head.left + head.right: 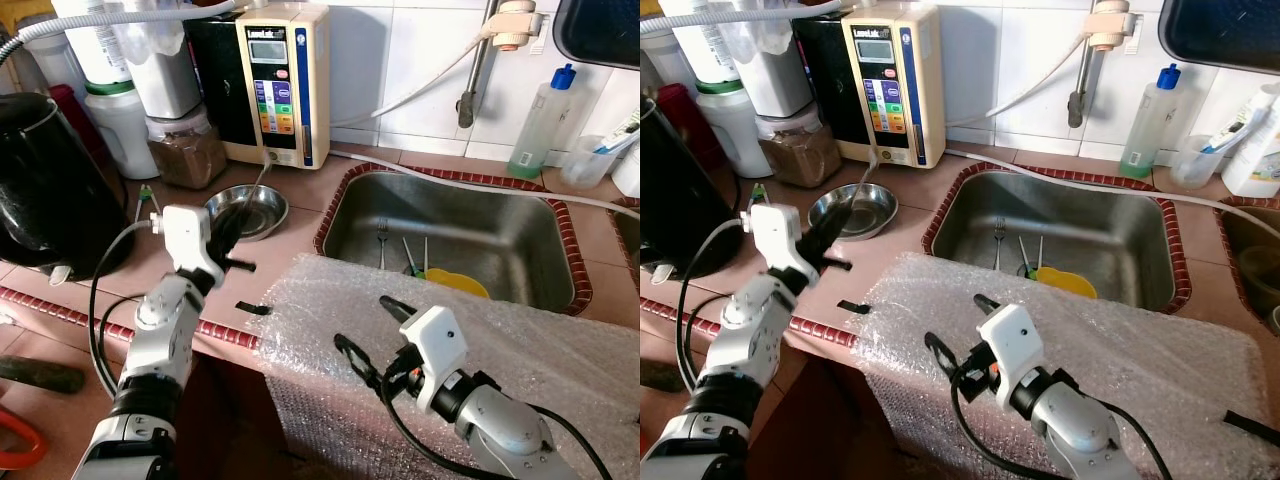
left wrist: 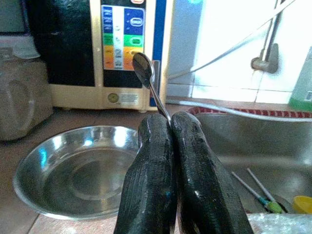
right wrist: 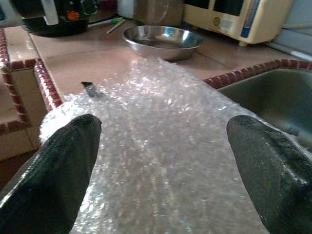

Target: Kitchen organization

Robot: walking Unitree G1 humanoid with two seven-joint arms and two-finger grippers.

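Observation:
My left gripper (image 1: 228, 238) is shut on the handle of a metal spoon (image 2: 143, 68), which points up and away from its fingertips. It hovers at the near edge of a round steel bowl (image 1: 250, 212) on the counter. My right gripper (image 1: 368, 325) is open, with its black fingers (image 3: 63, 165) spread wide over a sheet of bubble wrap (image 1: 540, 340). The wrap drapes over the counter's front edge beside the sink (image 1: 350, 195). A fork (image 1: 381, 235), other utensils and a yellow object (image 1: 455, 282) lie in the sink.
A cream water machine (image 1: 285, 80) stands against the tiled wall behind the bowl. A jar of brown powder (image 1: 188, 152) and a black kettle (image 1: 45, 190) are at the left. A soap bottle (image 1: 540, 125) stands behind the sink. A small black strip (image 1: 252, 308) lies on the counter.

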